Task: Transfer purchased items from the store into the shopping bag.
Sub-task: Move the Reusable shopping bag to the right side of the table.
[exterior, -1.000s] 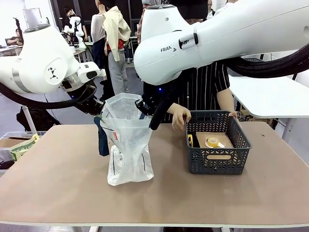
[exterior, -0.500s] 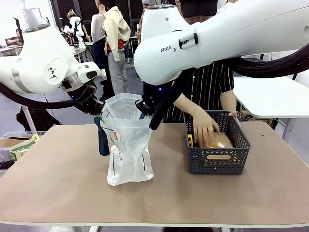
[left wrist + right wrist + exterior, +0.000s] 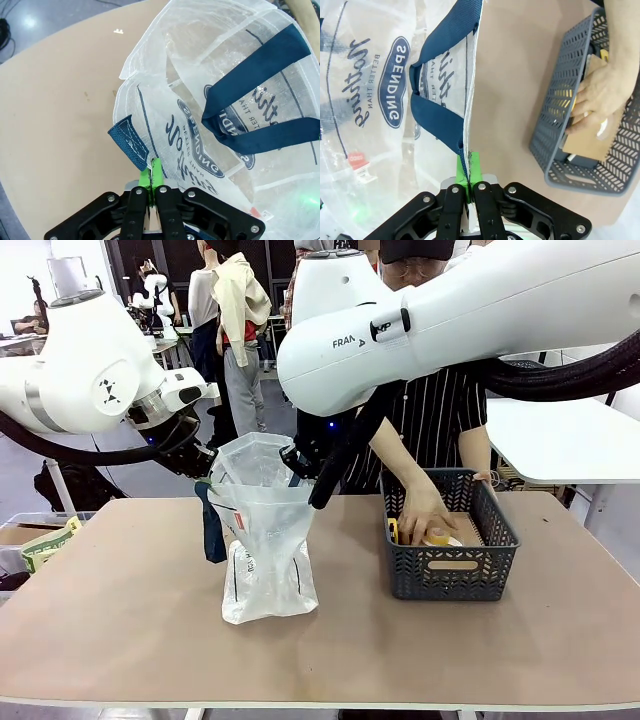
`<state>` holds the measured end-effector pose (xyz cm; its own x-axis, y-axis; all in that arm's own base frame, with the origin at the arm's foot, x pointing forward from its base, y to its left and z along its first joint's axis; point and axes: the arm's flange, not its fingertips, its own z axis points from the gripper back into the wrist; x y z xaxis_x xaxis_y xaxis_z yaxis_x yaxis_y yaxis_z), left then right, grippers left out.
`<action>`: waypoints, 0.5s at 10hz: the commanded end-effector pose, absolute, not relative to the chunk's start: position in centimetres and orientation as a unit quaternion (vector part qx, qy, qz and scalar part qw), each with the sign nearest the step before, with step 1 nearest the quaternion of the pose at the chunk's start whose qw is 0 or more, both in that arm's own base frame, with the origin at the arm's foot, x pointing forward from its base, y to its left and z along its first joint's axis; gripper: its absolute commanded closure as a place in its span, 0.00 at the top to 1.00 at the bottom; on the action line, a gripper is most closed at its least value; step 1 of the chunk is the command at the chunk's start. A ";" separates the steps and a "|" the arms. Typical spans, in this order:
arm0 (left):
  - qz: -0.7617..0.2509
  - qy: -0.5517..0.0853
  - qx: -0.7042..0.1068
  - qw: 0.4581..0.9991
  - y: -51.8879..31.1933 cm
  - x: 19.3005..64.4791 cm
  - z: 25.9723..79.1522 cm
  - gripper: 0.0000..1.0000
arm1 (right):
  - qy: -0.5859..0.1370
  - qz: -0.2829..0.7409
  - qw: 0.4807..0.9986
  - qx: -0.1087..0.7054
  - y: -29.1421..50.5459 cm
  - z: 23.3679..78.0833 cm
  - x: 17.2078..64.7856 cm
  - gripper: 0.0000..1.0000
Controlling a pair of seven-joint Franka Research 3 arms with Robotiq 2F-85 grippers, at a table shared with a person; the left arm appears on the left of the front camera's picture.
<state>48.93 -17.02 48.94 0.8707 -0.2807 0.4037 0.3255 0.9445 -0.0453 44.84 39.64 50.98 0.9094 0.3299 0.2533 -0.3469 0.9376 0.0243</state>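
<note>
**Bag held open at both rims; person's hand in basket**

The shopping bag [image 3: 265, 540] stands upright on the table [image 3: 120, 630], mouth open, dark handles hanging at its sides.

The left gripper [image 3: 154, 172] is at the bag's left rim, its green pads pressed together on the plastic edge just beside a handle end. The right gripper [image 3: 468, 165] is at the opposite rim, pinching the edge where the other handle is sewn on.

A grey mesh basket [image 3: 455, 580] sits on the robot's right of the bag, apart from it. The person's hand [image 3: 425, 520] is inside it, resting on the purchased items [image 3: 440, 537]. A yellow-and-black pack [image 3: 394, 531] lies at the basket wall nearest the bag.
</note>
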 end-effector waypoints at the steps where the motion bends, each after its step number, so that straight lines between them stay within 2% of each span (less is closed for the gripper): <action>1: -0.155 -0.202 -0.056 0.965 -16.9 48.9 49.0 0.00 | -0.125 0.179 0.975 0.035 39.5 51.0 44.7 0.00; 5: -0.155 -0.202 -0.056 0.965 -16.9 48.9 49.0 0.00 | -0.125 0.179 0.975 0.035 39.5 51.0 44.7 0.00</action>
